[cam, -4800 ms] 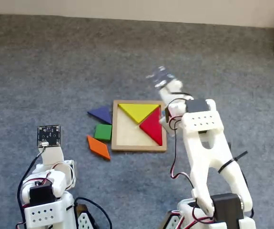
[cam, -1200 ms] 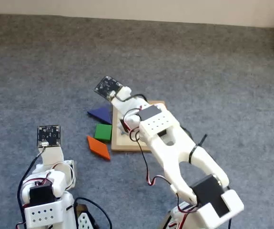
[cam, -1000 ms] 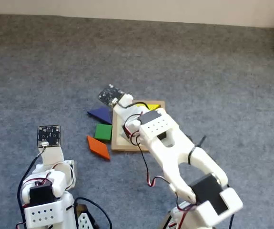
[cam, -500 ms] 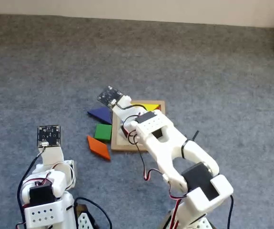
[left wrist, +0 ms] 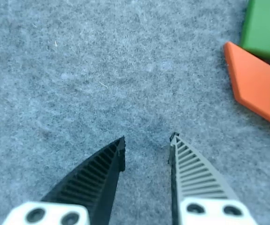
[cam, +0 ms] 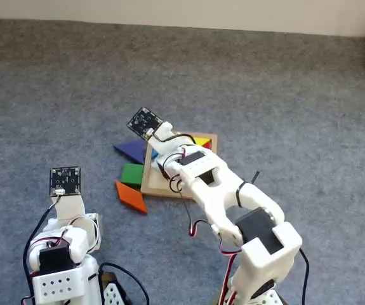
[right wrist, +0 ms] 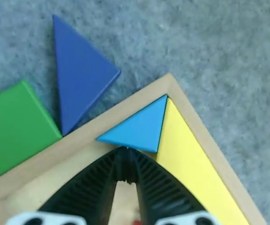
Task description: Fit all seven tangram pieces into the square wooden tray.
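In the middle of the grey carpet [cam: 284,82] sits the square wooden tray [cam: 152,185], with the right arm [cam: 214,184] stretched over it. The right gripper [right wrist: 127,155] has its jaws closed, tips pressed together with nothing between them, right at the edge of the light-blue small triangle [right wrist: 139,127]. That triangle lies inside the tray, tucked into a corner, one side against the yellow large triangle [right wrist: 196,159], which is also in the tray. In the high view a sliver of a red piece [cam: 208,145] shows in the tray beside the yellow.

Outside the tray, on the carpet:
- The dark-blue triangle [right wrist: 81,70] is just beside the rim near that corner.
- The green square [right wrist: 17,126] is next to it along the same side of the rim.
- The orange parallelogram [left wrist: 259,89] is just past the green square.

The left gripper [left wrist: 147,139] has its jaws open and empty, low over bare carpet. The orange parallelogram and green square are nearby, not touching it. The left arm [cam: 61,254] is well apart from the tray.
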